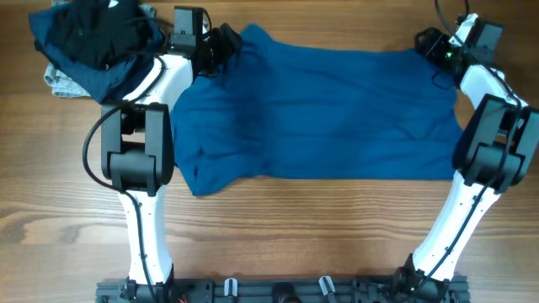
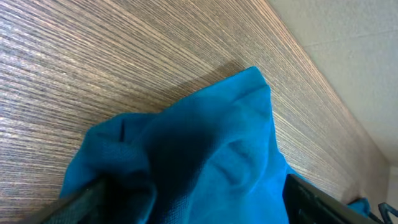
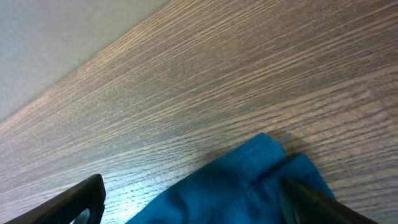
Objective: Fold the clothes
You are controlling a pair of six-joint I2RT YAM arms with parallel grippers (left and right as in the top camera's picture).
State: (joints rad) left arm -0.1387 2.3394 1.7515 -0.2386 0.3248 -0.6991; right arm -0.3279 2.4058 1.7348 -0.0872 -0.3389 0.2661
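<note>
A blue garment (image 1: 320,109) lies spread flat across the wooden table. My left gripper (image 1: 222,44) is at its far left corner. In the left wrist view its two fingers (image 2: 193,202) stand wide apart, with a bunched blue corner (image 2: 205,143) rising between them. My right gripper (image 1: 428,45) is at the far right corner. In the right wrist view its fingers (image 3: 193,196) are also wide apart, and the blue corner (image 3: 255,174) is bunched up between them. Neither gripper is closed on the cloth.
A pile of dark navy and black clothes (image 1: 93,38) sits at the far left corner, over a grey item (image 1: 61,82). Bare wood (image 1: 320,227) runs along the near side. The table's far edge (image 3: 74,68) is close behind both grippers.
</note>
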